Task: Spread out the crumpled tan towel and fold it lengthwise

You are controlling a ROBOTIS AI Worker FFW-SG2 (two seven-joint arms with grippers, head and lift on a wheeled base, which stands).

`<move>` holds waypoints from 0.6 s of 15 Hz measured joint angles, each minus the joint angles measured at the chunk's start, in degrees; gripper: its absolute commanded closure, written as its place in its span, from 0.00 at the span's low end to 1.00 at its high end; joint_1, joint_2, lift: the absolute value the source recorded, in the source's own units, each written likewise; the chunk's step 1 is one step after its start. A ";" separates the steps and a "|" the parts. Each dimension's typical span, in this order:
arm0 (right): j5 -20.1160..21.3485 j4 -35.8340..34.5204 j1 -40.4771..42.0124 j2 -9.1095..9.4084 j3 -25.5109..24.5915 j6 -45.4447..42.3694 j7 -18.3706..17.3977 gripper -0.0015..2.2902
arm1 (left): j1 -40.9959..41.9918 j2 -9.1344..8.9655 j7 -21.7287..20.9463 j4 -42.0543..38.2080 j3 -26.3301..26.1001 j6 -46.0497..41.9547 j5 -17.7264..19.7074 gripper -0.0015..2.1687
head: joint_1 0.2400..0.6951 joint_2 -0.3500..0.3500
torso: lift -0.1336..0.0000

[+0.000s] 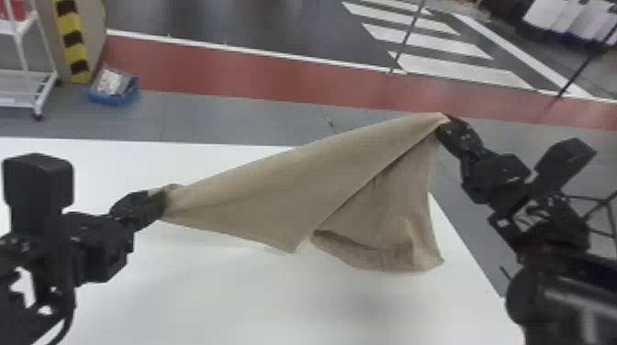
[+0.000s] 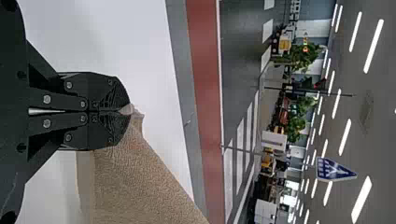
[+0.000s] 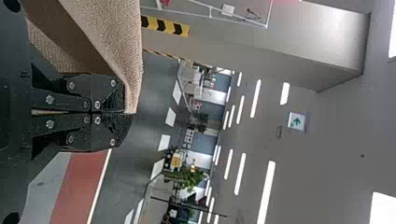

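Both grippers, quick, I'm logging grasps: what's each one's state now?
Left gripper: closed, holding one end of the tan towel.
Right gripper: closed, holding another part of the same towel.

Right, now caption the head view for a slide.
Left fingers and right fingers hold the tan towel draped above the white table.

Fingertips of the left gripper (image 1: 161, 203) are blurred against the towel (image 1: 275, 188) in the head view. Cloth pinched by the right gripper (image 1: 443, 123) is hidden between its fingers. Towel is cropped in both wrist views, table (image 1: 206, 298) in the head view. Contents of the blue bin (image 1: 110, 99) (something pale) can't be identified.
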 measured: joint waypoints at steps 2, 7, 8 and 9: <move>-3.04 -0.82 -0.31 -0.98 -2.13 1.59 0.77 0.86 | -1.96 -0.26 0.13 1.48 -0.92 0.11 0.06 0.99 | 0.86 0.00 | 0.07; -1.69 -7.19 8.60 0.53 1.27 -1.53 6.10 0.86 | -2.17 0.41 1.46 3.76 4.79 6.87 0.26 0.99 | 1.00 0.08 | 0.07; 0.14 -7.53 11.09 1.41 3.33 -4.61 6.14 0.86 | -1.97 0.45 1.77 3.55 6.78 9.38 0.07 0.99 | 1.00 0.18 | 0.07; 1.77 -7.62 13.45 2.01 5.42 -7.04 6.38 0.86 | -1.79 0.47 2.16 3.34 8.68 12.03 -0.33 0.99 | 1.00 0.23 | 0.07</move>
